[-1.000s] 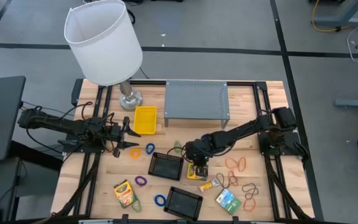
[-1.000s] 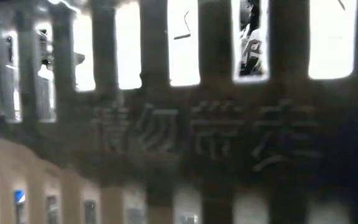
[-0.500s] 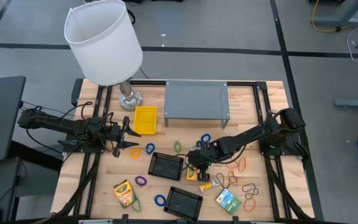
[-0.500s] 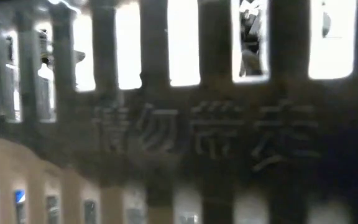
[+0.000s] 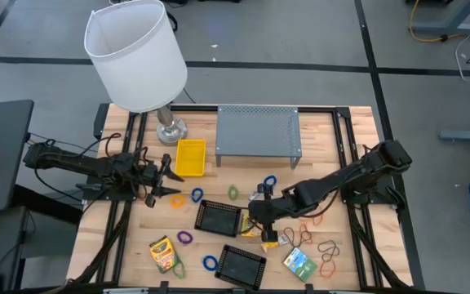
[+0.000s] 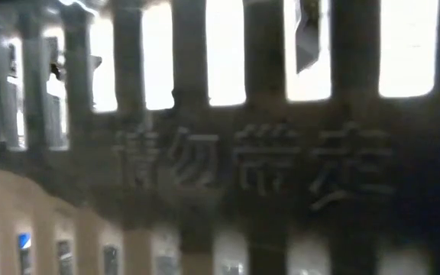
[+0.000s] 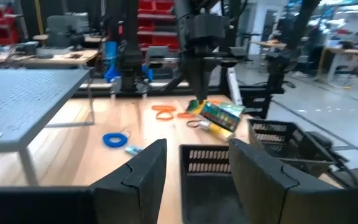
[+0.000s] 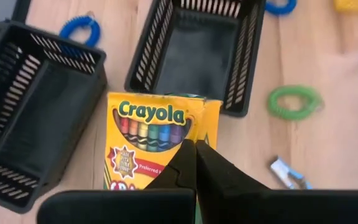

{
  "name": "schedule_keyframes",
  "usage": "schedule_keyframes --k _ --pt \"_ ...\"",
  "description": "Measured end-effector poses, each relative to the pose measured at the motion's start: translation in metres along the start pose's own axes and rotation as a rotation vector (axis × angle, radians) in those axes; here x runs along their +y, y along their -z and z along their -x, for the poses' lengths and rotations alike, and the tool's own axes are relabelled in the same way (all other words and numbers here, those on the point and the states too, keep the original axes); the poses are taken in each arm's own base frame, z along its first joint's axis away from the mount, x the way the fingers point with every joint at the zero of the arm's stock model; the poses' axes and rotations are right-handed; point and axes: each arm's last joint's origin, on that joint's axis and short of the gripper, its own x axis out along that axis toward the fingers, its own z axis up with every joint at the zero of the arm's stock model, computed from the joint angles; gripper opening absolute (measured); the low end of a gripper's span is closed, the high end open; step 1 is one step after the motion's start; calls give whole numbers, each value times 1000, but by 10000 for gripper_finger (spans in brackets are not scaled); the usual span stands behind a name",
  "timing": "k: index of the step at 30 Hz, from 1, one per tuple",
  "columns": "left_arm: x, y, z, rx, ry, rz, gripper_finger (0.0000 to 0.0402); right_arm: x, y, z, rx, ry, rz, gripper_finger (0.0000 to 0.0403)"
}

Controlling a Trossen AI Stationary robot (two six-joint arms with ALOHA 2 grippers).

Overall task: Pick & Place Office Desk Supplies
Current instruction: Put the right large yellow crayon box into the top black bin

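Near the table's middle, the right gripper hangs with its fingers pressed together on the top edge of a yellow crayon box, which dangles below the claw. Just beside that claw, toward the left arm, sits a black slotted basket; a second black basket lies a little nearer the front edge. A green coil loop rests on the wood on the far side of the first basket, and a blue coil loop lies close to the second one. Beyond the held box, away from the baskets, are another small packet and orange rubber bands.

Well apart, over the table's left side, the left gripper waits with its fingers spread and nothing between them. A yellow tray sits just beside it, near the lamp base.
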Motion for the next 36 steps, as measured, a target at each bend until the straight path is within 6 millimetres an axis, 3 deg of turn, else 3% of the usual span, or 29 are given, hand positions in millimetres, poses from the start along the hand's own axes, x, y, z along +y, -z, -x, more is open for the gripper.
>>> schedule_keyframes --k 6,10,19,31,36 --pt "-2 -11 0 -112 67 24 179 1 -11 5 -97 64 77 0" --pt "-2 -15 -2 -159 66 56 179 -6 -23 6 -216 194 114 0" --pt "5 -19 -11 -234 -132 105 213 -29 -53 16 -478 565 84 0" --pt "9 -17 -32 -279 -232 122 246 -60 -82 33 -755 657 -54 0" --pt "12 -27 -53 -299 -269 107 246 -69 -86 26 -787 679 -86 0"
